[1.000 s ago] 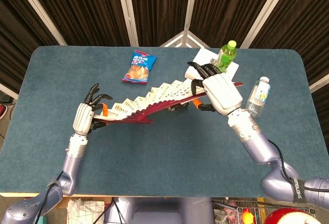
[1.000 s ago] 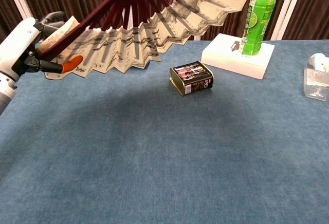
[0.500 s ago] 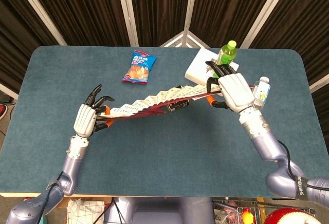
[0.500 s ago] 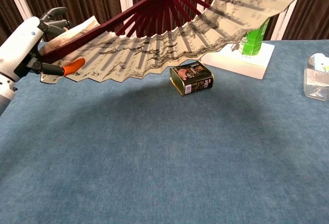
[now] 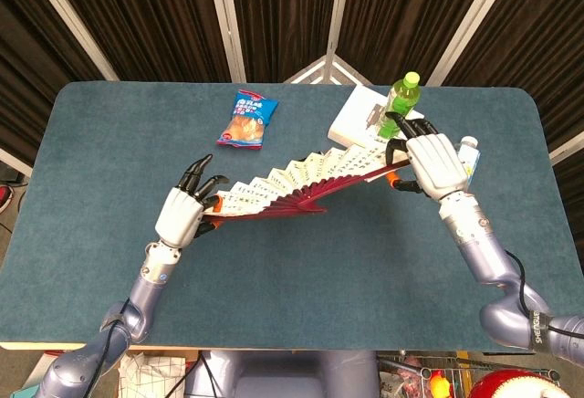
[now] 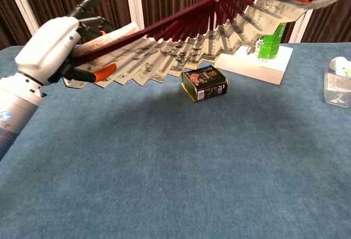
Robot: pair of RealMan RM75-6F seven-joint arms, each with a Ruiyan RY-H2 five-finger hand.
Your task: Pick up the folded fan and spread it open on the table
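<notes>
- The fan (image 5: 306, 182) is spread open and held up in the air above the table (image 5: 301, 279), stretched between both hands, with its dark red ribs fanning out from a pivot low in the middle.
- In the chest view the fan (image 6: 181, 47) slopes upward from the lower left to the upper right, its paper printed in grey and black.
- The left hand (image 5: 182, 214) grasps the fan's left end, its dark fingers curled over the outer rib and an orange-tipped thumb under the paper.
- From the chest view the left hand (image 6: 55, 50) shows clearly, white-backed, closed on the end rib.
- The right hand (image 5: 436, 162) holds the fan's right end, fingers wrapped around the far rib; in the chest view only an orange fingertip shows at the top right corner, so the exact grip is hard to make out there.
- A small tin (image 6: 204, 83) lies on the table under the fan.
- A green bottle (image 5: 400, 99) stands on a white box (image 5: 351, 117) behind the right hand.
- A clear water bottle (image 6: 339, 81) lies near the table's right edge.
- A blue snack bag (image 5: 247, 119) lies toward the back of the table, well apart from the fan.
</notes>
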